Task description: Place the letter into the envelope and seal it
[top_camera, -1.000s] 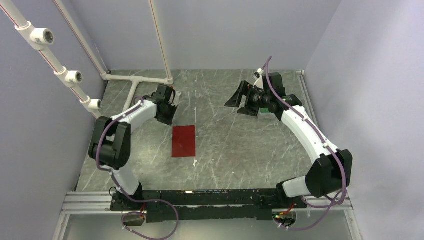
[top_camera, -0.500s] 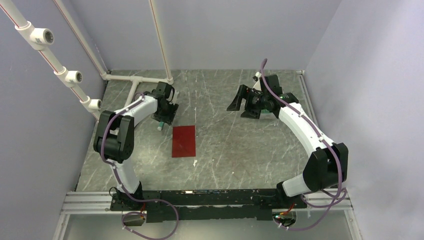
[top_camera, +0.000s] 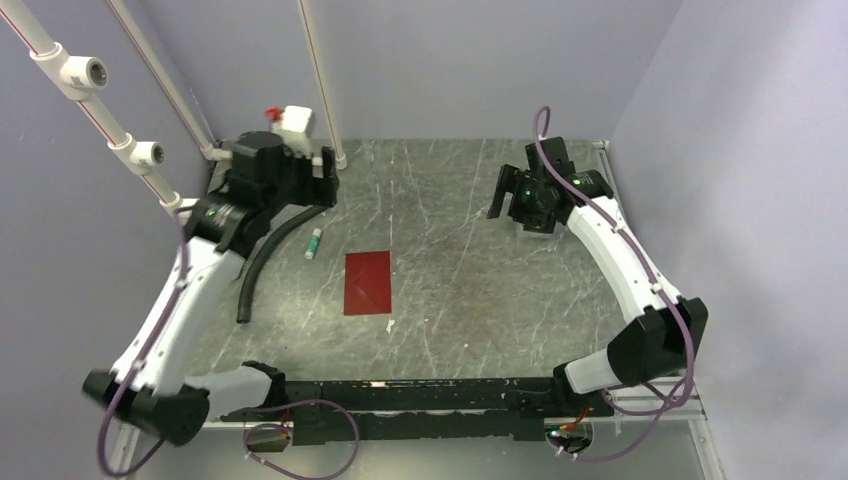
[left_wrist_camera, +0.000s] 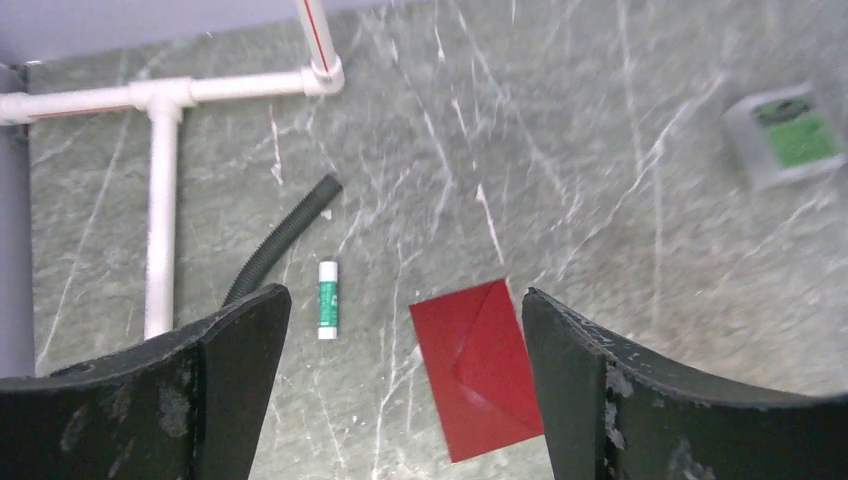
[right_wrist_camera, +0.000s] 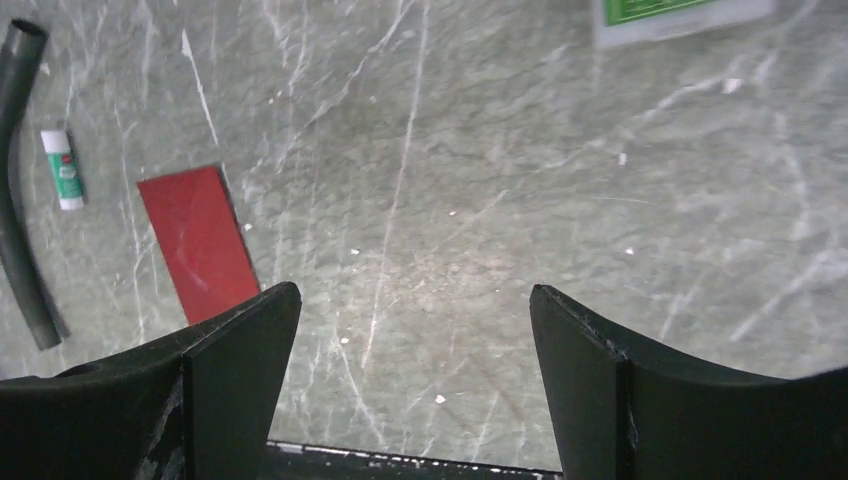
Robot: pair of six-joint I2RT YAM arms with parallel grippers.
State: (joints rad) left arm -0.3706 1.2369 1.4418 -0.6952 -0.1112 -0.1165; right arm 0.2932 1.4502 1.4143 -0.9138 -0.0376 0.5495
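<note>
Lifted away, my left end effector (left_wrist_camera: 405, 310) gapes empty, right end effector (right_wrist_camera: 415, 300) too; the flat envelope (top_camera: 368, 282) could skid when pinched.

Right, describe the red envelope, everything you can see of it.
The envelope is a dark red, glossy paper rectangle lying flat on the grey marbled table, left of centre. Its triangular flap is folded flat over the body; whether it is sealed cannot be told. Only the table touches it; a glue stick lies apart to its left.
</note>
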